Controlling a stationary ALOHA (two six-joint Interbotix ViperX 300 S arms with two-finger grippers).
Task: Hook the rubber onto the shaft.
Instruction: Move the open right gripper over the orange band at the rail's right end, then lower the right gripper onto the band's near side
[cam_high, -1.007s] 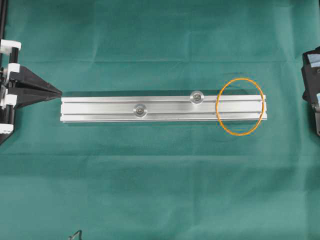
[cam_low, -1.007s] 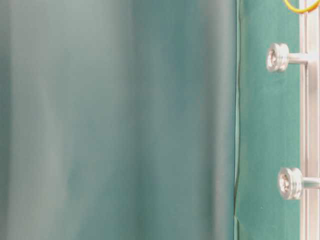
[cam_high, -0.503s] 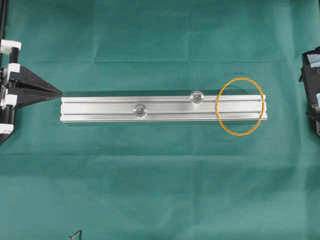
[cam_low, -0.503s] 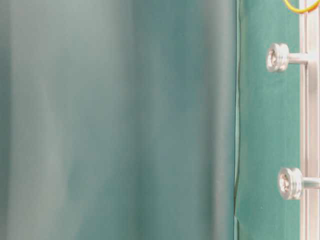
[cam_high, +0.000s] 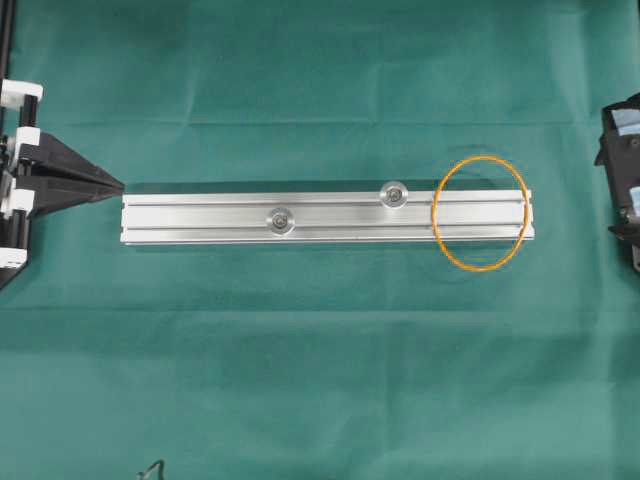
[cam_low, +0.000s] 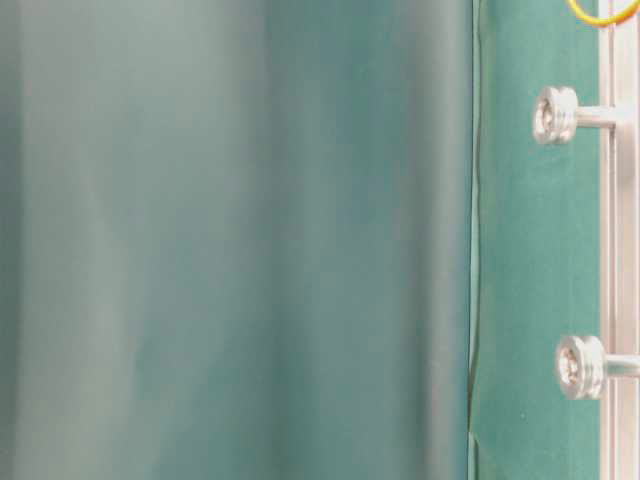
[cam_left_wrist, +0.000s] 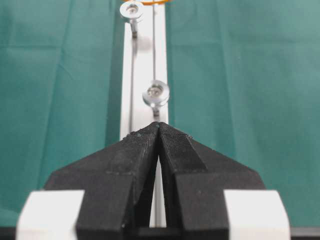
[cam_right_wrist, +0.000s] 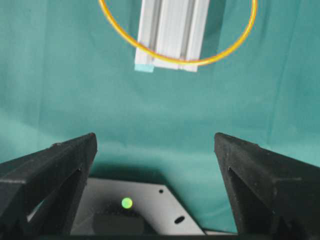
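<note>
Green cloth (cam_high: 300, 380) covers the bench; we count one rail (cam_high: 327, 219), two shafts (cam_high: 394, 194), one rubber (cam_high: 480, 213). Left end effector (cam_left_wrist: 158, 126) pinched empty, right end effector (cam_right_wrist: 155, 145) spread wide, empty.

The rail (cam_high: 327, 219) lies lengthwise between the two sets of jaws. The band (cam_high: 480, 213) drapes across its end nearest the right jaws. Two shafts (cam_high: 394, 194) stand on the rail, nearer the left jaws.

A green cloth (cam_high: 320, 380) covers the whole table surface.
</note>
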